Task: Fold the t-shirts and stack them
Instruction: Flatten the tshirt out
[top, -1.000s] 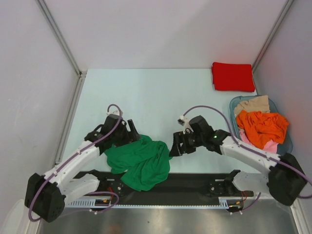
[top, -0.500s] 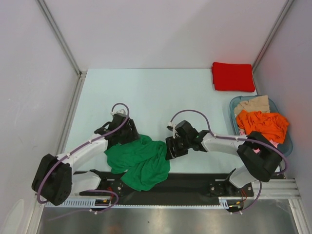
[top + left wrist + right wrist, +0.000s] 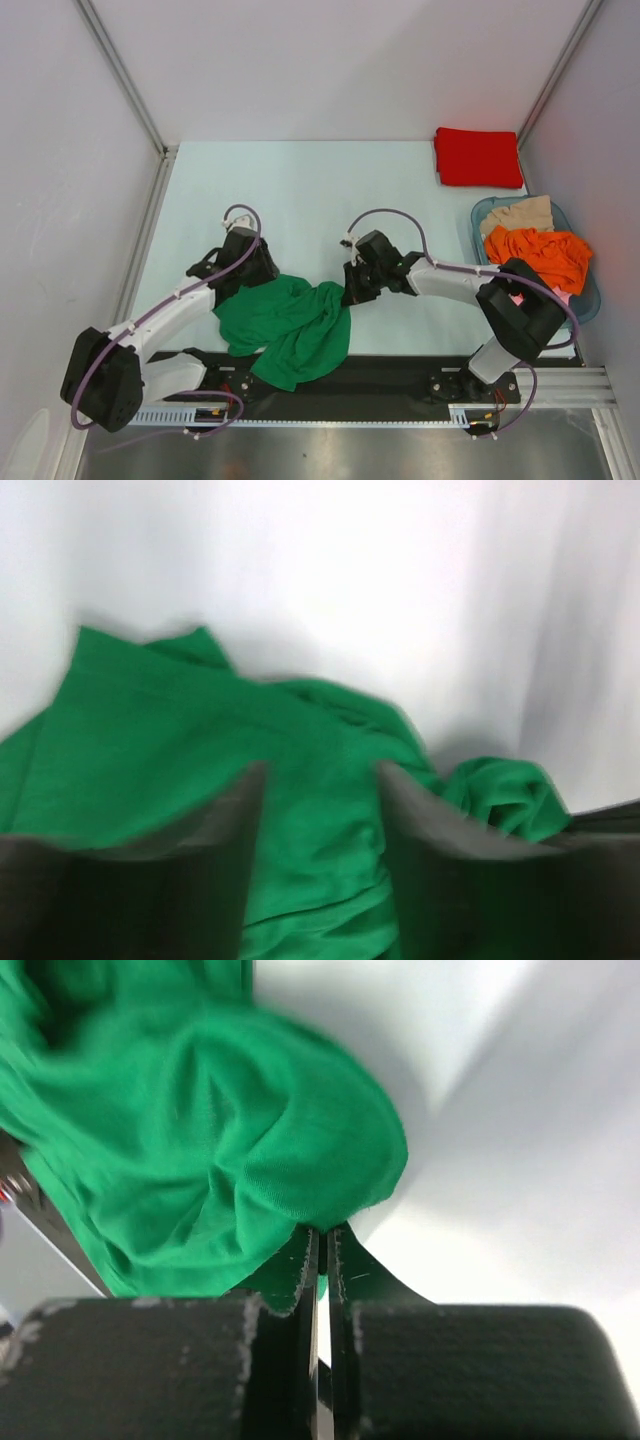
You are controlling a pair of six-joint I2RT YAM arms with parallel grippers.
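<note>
Near the front edge of the pale desk, between the two arms, the green t-shirt lies crumpled and unfolded, its near hem hanging over the black base rail to which the arms are bolted.

The left pincer sits low at the shirt's far left corner. In the left wrist view its fingers stand partly apart, with green cloth filling the gap between them. That picture is blurred, so whether they actually pinch the fabric cannot be told.

The right pincer reaches in from the other side and meets the shirt's far right edge. Its wrist view shows the jaws pressed almost flat together, only a thin slit left, with a fold of the green cloth caught at their tips. The rest of the shirt bulges away from the tips in a rounded, wrinkled mass.

At the far right corner of the desk, well apart from both arms, a red t-shirt lies folded into a neat rectangle. Just nearer than it, along the right edge, stands a blue-grey basket. It holds an orange garment, heaped loosely on top, and a beige garment at its far end. The right arm's elbow overlaps the basket's near left side in the overhead view.
</note>
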